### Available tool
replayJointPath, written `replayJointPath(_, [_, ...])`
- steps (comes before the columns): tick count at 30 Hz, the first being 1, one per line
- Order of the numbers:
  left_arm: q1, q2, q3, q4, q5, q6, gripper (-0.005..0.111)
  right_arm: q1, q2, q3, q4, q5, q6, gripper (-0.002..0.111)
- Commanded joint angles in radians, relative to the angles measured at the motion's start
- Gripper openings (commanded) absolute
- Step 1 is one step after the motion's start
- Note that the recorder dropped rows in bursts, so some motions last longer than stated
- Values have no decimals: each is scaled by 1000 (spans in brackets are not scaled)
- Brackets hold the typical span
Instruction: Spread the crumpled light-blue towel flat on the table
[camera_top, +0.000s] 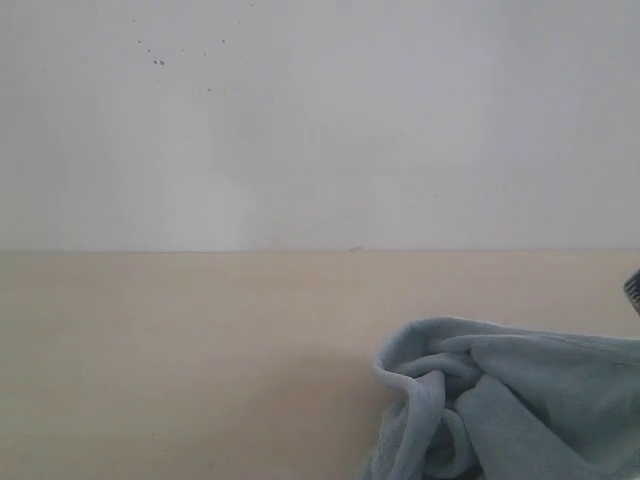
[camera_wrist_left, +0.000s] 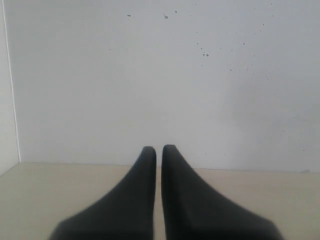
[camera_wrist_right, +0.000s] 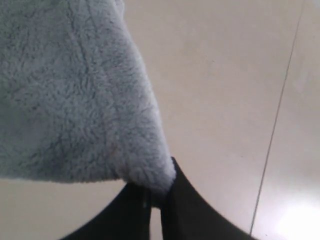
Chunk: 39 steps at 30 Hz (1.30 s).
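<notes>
On the wide beige table (camera_top: 150, 350) the light-blue towel (camera_top: 510, 400) sits bunched in folds at the right, not yet spread. The right gripper (camera_wrist_right: 156, 192) clamps one fluffy corner, apparently to draw it out; the left gripper (camera_wrist_left: 158, 150), jaws together and empty, faces the wall (camera_wrist_left: 100, 75)

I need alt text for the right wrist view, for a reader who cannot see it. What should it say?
The right gripper is shut on a corner of the fluffy light-blue towel, which fills much of the picture. Behind it lies the pale beige table, crossed by a thin line.
</notes>
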Motion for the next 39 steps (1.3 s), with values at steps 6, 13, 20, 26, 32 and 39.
replayJointPath(6, [-2,-2,4,-2,4,5,4,-5,-5,3,54,-86,-3,4])
replayJointPath(13, [-2,-2,4,-2,4,5,4,-5,-5,3,29,-79,0,4])
replayJointPath(20, [-2,-2,4,-121,-37,-252,4,-5,-5,3,-72,-37,64,4])
replayJointPath(26, [-2,-2,4,-143,-109,-491,4,-5,-5,3,-72,-37,64,4])
replayJointPath(32, [-2,-2,-14,-143,114,-746,4,-5,-5,3,-47,-40,66,4])
replayJointPath(39, [-75,-2,-103,-445,334,-396,4,-5,-5,3,-48,-45,64,4])
